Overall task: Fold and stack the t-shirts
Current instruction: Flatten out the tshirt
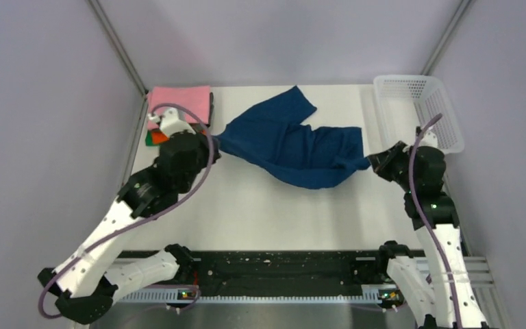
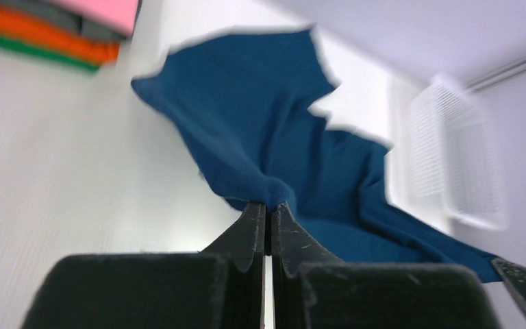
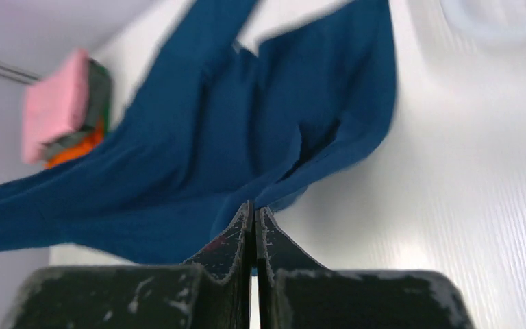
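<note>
Navy blue t-shirt (image 1: 294, 147) lay crumpled and stretched across the middle of the top view, strung between both arms over the white counter (image 1: 260, 205). Left fingers (image 1: 215, 145) were pressed together on a bunched corner of it at centre left. Right fingers (image 1: 371, 163) were pinched closed on its opposite edge at centre right. A pink folded shirt (image 1: 180, 103) topped a stack in the upper left, with an orange folded shirt (image 2: 41, 35) lower down. A white mesh basket (image 1: 445, 116) sat in the upper right.
</note>
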